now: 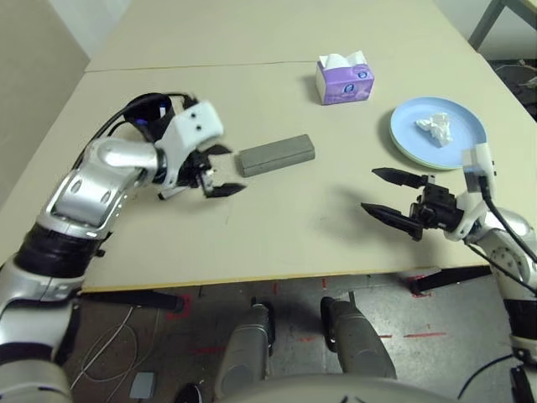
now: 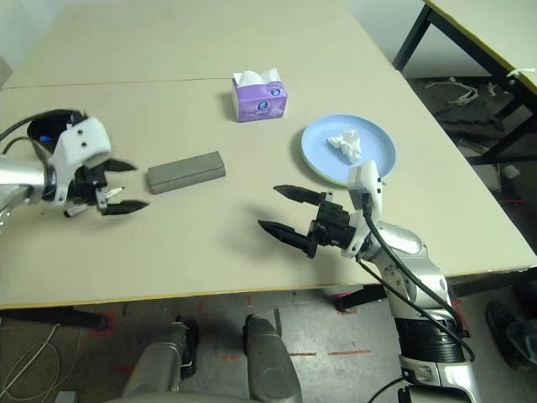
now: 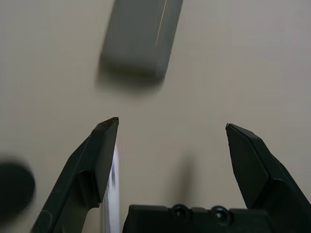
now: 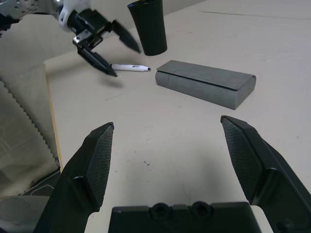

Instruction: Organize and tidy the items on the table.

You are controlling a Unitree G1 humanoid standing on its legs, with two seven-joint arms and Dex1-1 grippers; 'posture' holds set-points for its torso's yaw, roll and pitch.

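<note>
The closed grey glasses case (image 1: pixel 277 154) lies on the beige table (image 1: pixel 277 227), left of centre. My left gripper (image 1: pixel 233 170) hangs open just short of the case's near left end, holding nothing. On the table right under that gripper lies a white marker (image 4: pixel 130 68) with a dark tip. A crumpled white tissue (image 1: pixel 435 128) rests in the light-blue plate (image 1: pixel 411 138) at the right. In front of that plate my right gripper (image 1: pixel 369 190) is open and empty above bare table, pointing toward the case.
A purple tissue box (image 1: pixel 344 80) stands behind the case near the table's seam. A black cup (image 4: pixel 148 26) stands beyond the marker, close to my left wrist. The table's front edge (image 1: pixel 252 281) runs just below both grippers.
</note>
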